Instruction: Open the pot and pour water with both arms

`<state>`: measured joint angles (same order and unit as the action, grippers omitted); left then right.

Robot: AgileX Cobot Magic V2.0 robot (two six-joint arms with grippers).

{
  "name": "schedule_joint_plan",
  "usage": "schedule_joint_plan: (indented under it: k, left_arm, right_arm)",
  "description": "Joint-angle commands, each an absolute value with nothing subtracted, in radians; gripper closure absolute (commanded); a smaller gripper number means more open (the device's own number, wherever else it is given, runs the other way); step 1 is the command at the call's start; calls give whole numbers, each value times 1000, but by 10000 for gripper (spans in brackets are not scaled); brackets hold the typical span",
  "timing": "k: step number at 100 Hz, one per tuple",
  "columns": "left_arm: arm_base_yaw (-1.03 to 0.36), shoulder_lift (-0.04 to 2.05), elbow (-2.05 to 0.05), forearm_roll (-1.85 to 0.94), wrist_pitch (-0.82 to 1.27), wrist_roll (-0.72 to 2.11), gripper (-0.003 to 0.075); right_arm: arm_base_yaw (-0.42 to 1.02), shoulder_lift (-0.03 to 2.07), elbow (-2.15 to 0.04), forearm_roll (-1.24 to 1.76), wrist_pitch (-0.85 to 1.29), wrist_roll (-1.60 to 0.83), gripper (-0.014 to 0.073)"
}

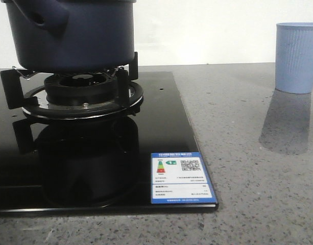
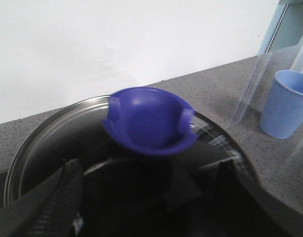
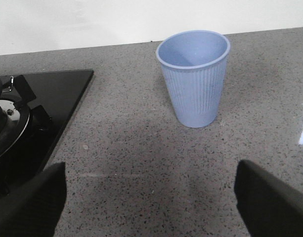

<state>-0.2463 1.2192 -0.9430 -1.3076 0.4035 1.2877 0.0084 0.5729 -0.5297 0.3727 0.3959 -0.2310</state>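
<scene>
Two pincers wait apart. Left pincer [image 2: 141,197] hangs spread wide over the lid's blue knob [image 2: 149,121], presumably to lift it; the navy pot [image 1: 69,33] sits on the burner grate [image 1: 74,94] of the black hob [image 1: 161,153]. Right pincer [image 3: 151,197], wide and empty, faces the ribbed cup [image 3: 193,79] on the grey worktop [image 3: 141,163]. Only the left wrist view shows the lid [image 2: 47,133].
</scene>
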Motion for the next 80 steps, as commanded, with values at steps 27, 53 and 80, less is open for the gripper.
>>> schedule_joint_plan:
  k: [27, 53, 80]
  left_arm:
    - [-252, 1393, -1145, -1349, 446, 1302, 203]
    - [-252, 1439, -1186, -1347, 480, 1306, 204]
    - [-252, 1442, -1186, -1345, 506, 1306, 346]
  right_arm:
    - [12, 580, -568, 373, 328, -245, -8]
    - [12, 580, -568, 373, 328, -245, -8]
    - [12, 580, -568, 373, 328, -245, -8]
